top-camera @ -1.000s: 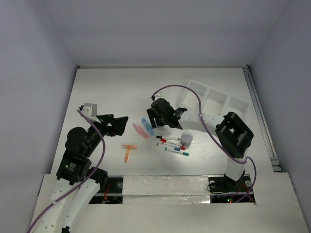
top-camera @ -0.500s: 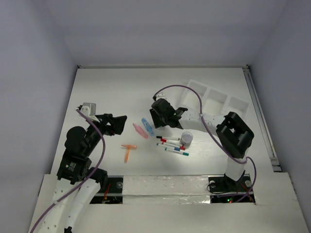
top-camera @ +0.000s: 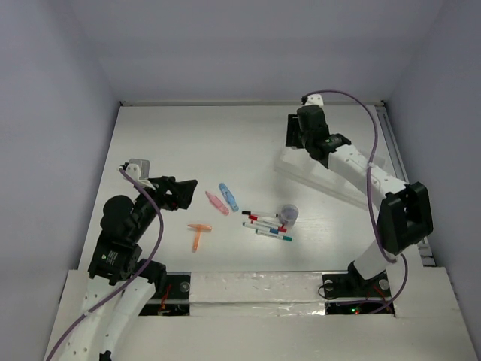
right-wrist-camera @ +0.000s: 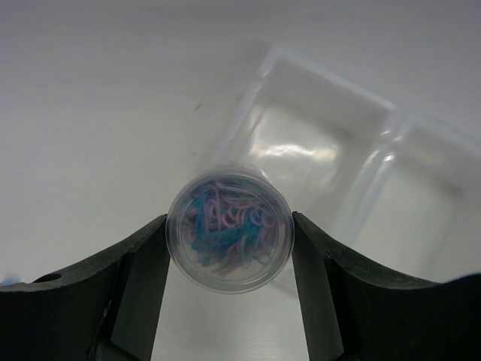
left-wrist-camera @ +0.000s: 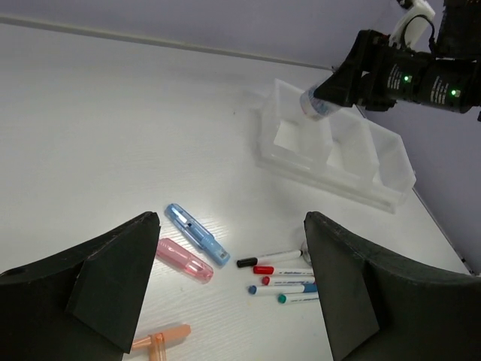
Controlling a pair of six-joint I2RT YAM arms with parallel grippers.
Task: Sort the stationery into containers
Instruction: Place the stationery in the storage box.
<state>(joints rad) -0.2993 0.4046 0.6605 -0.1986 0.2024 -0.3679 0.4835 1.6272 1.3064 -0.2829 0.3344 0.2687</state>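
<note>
I have my right gripper clamped on a round tub of coloured paper clips over the tray's end compartment. My left gripper gapes to the left of the pens.

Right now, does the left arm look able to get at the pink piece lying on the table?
Probably yes. The left end effector is open and hovers beside the pink piece, with nothing lying between them; the right end effector is far off at the tray, gripping a round tub.
</note>
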